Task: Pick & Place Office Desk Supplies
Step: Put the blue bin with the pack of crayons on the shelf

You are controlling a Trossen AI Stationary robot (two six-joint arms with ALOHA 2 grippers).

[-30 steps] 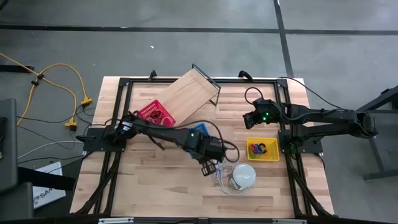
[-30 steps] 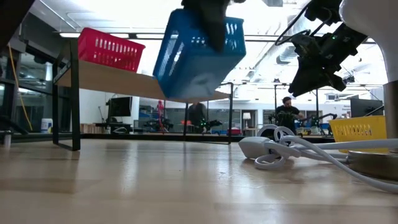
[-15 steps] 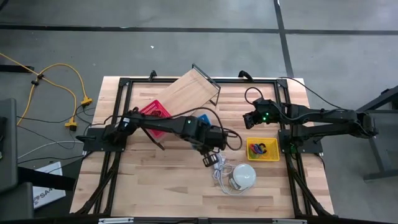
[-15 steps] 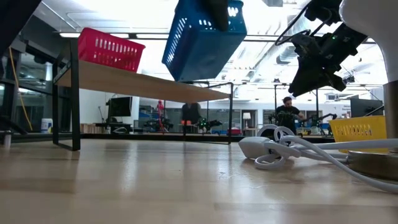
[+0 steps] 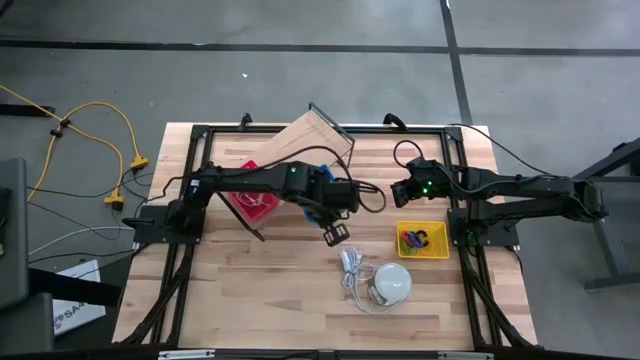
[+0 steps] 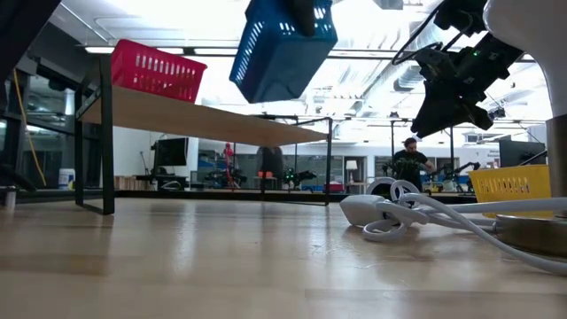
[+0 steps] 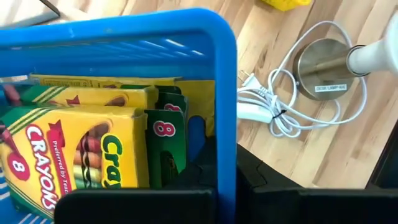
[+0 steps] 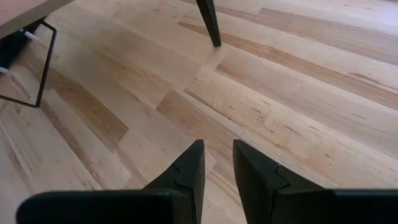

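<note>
Left gripper [image 7: 217, 180]: clamped on blue basket [image 6: 283, 49] rim, airborne, crayon boxes [image 7: 74, 149] inside.
Right gripper [image 8: 216, 165]: narrowly parted, empty, at three o'clock.

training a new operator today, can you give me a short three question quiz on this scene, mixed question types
1. True or false: the blue basket rests on the table.
2. What is inside the blue basket? A) crayon boxes B) scissors C) tape rolls
3. Fill in: the right gripper hovers over bare wood, holding ____.

Key
1. False: the left gripper grips its rim and holds it in the air.
2. A: yellow and green crayon boxes.
3. Nothing: its jaws stand slightly apart and empty.
</note>
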